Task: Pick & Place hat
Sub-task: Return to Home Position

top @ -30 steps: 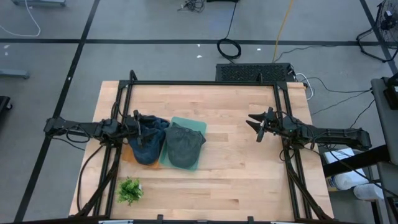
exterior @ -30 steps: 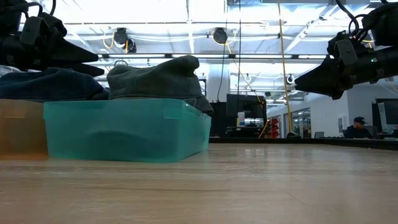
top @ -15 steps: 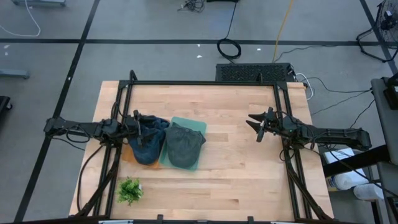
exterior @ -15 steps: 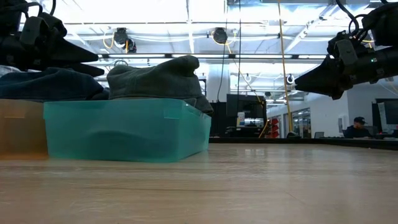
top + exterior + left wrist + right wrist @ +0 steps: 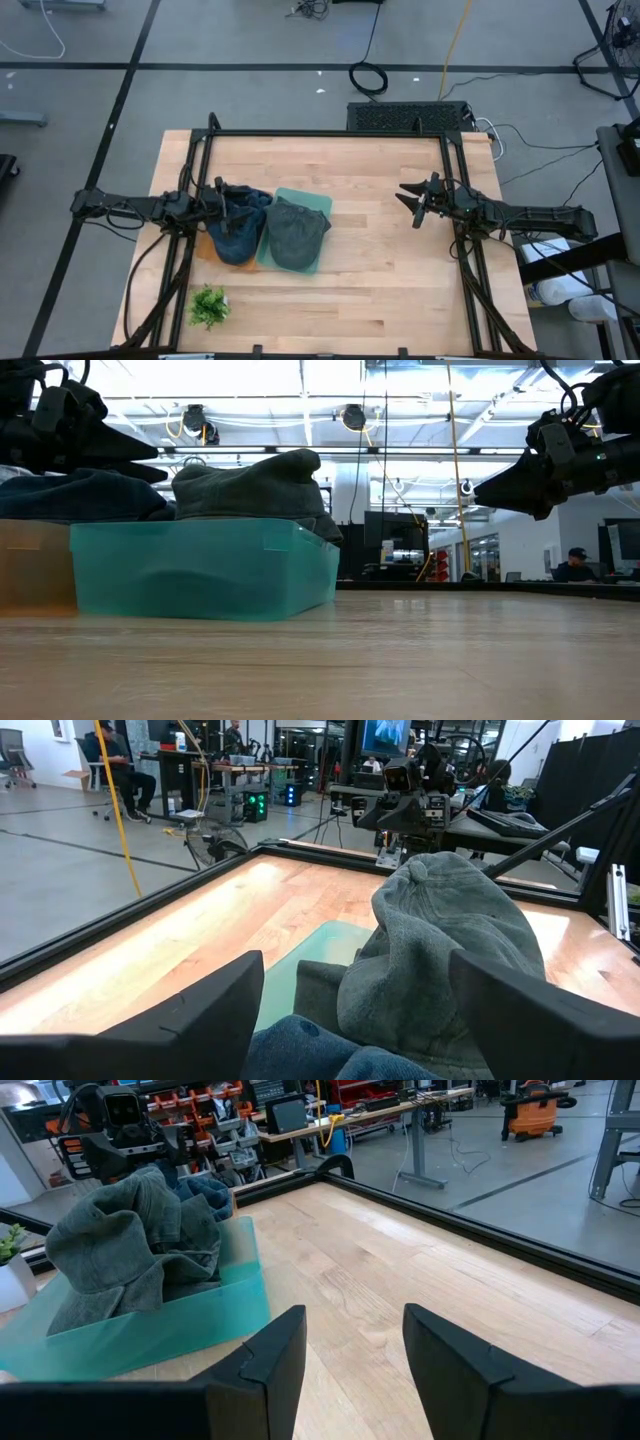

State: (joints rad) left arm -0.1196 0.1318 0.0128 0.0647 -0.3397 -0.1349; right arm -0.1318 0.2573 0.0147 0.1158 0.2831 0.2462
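Starting at the left: there's a small green leafy plant (image 5: 208, 305) in a white pot near the front corner of the table. Above it, the left gripper (image 5: 226, 202) hovers over a see-through orange-brown plastic bin (image 5: 35, 575). Its two dark fingers are spread wide with nothing between them. That bin is stuffed with a heap of soft denim-blue fabric (image 5: 238, 235), and tbh I can't tell from here what those pieces actually are.

Touching it on the right is the translucent teal-green plastic bin (image 5: 200, 570). It's rectangular with rounded corners and smooth walls. The dark grey floppy cloth cap (image 5: 295, 235) sits in it. It's crumpled and folded, piled well above the rim and drooping a bit over one edge. It might be more than one cap in that lump, hard to say.

Well apart on the right side, the right gripper (image 5: 409, 204) hangs above bare wood, fingers apart and empty.

The table is a light wooden butcher-block top (image 5: 370, 260) with visible plank grain, edged by a black metal frame (image 5: 330, 133). Around it is a grey concrete floor with dark lines and loose cables (image 5: 368, 76). The low view shows a bright workshop ceiling with lights, and a seated person (image 5: 575, 565) far off at the right.
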